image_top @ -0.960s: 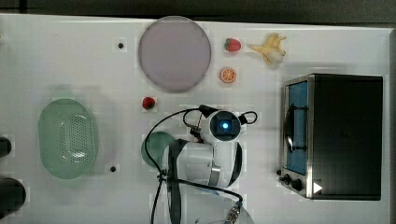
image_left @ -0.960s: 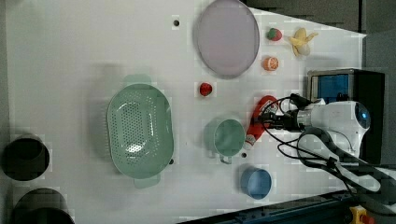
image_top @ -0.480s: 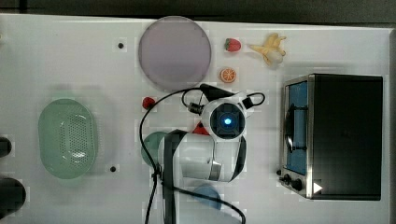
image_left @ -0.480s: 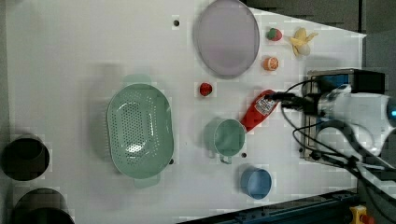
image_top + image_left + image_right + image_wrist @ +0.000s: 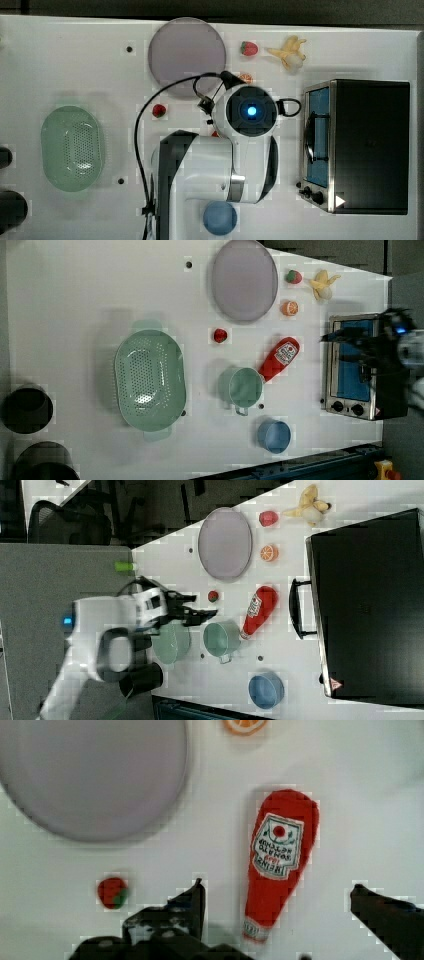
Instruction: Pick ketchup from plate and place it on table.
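Now the jaws gape wide, empty, above the ketchup (image 5: pixel 280 865) lying on the table (image 5: pixel 370 800).

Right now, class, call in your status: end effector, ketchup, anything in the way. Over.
End effector open, empty, above the table. Ketchup lying flat on table, off the plate. Green cup right by its cap end.

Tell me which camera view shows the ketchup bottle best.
The wrist view: the ketchup lies large on the table, its label plain, apart from the plate. The left view and right view show it whole but small, lying beside the green cup. In the top view the arm covers it.
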You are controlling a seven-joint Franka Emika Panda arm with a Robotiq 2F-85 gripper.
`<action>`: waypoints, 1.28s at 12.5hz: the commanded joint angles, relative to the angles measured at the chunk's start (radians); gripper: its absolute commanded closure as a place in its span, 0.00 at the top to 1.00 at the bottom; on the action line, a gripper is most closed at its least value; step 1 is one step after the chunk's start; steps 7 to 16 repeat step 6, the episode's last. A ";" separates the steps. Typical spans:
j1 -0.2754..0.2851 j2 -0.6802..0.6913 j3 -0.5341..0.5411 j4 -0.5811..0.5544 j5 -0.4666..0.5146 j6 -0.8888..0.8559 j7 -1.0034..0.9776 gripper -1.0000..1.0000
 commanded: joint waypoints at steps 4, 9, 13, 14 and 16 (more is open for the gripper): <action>0.011 -0.080 0.002 0.266 0.001 -0.340 0.273 1.00; 0.010 -0.081 -0.002 0.329 -0.012 -0.399 0.307 1.00; 0.010 -0.081 -0.002 0.329 -0.012 -0.399 0.307 1.00; 0.010 -0.081 -0.002 0.329 -0.012 -0.399 0.307 1.00; 0.010 -0.081 -0.002 0.329 -0.012 -0.399 0.307 1.00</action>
